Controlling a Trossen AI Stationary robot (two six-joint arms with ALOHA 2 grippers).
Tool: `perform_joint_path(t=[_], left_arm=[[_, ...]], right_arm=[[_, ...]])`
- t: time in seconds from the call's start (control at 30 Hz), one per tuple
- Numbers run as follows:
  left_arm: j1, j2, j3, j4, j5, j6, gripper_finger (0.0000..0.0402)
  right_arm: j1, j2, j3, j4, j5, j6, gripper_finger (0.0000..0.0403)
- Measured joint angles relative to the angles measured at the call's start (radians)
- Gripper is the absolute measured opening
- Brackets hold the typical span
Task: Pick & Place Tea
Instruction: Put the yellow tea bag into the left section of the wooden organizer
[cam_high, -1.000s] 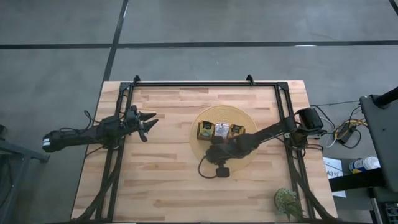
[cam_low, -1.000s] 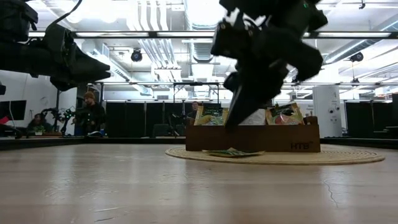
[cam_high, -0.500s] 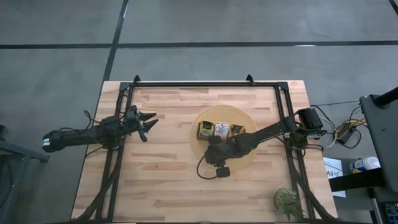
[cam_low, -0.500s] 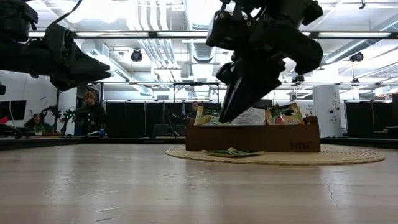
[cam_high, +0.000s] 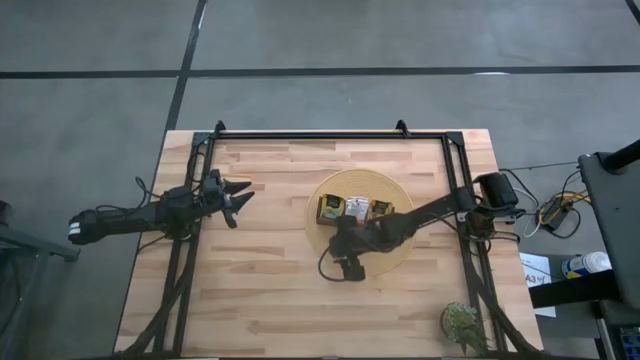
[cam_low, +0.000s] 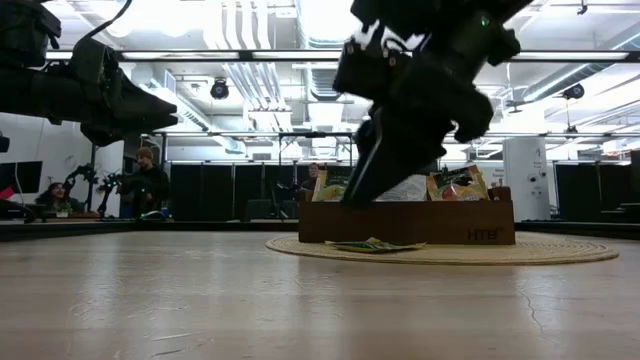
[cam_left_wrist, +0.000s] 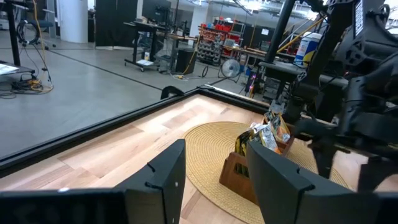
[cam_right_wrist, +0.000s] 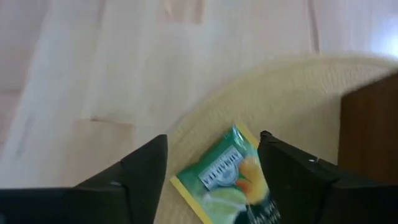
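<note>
One yellow-green tea packet lies flat on the round woven mat, in front of the brown wooden tray. More tea packets stand upright in the tray. My right gripper hangs open, slanting down, a little above the lying packet. Its fingers stand on either side of the packet without touching it. My left gripper waits open and level over the table's left part, holding nothing.
The tray sits on the mat's far half, close beyond my right gripper. A small green plant stands at the near right corner. Black frame rails run along the table's far, left and right edges. Bare wood lies between the two arms.
My right gripper has opened wide above the lying packet, staying almost where it was. The packet has kept its place on the mat.
</note>
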Motion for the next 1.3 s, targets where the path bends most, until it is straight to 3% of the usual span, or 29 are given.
perform_joint_path(t=[0.37,0.63,1.1,1.3], left_arm=[[0.0,0.0,0.0,0.0,0.0,0.0,0.0163],[0.0,0.004,0.0,0.0,0.0,0.0,0.0163],[0.0,0.006,0.0,0.0,0.0,0.0,0.0163],[0.0,0.006,0.0,-0.001,0.0,0.0,0.0163]], right_arm=[[-0.017,0.046,-0.077,0.098,-0.003,0.046,0.0238],[-0.017,0.189,0.004,0.122,0.01,0.04,0.0215],[-0.016,0.166,0.109,0.01,-0.026,-0.002,0.0036],[-0.005,0.139,0.179,-0.093,-0.048,-0.045,0.0023]])
